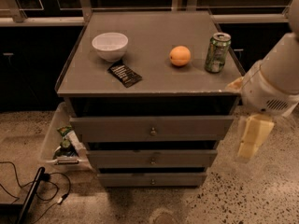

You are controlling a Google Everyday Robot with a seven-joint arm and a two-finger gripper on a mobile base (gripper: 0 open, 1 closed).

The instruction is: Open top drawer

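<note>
barely started imo: wide grey wooden top drawer (112, 126) looks shut, round brass knob (153, 131) untouched, pale gripper (254, 136) hangs off right, can't tell if it's open.

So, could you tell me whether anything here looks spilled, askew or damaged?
Nothing stands out: the can stands upright, bowl and orange rest on the cabinet top, the top drawer sits level, and the gripper hangs right of it.
</note>
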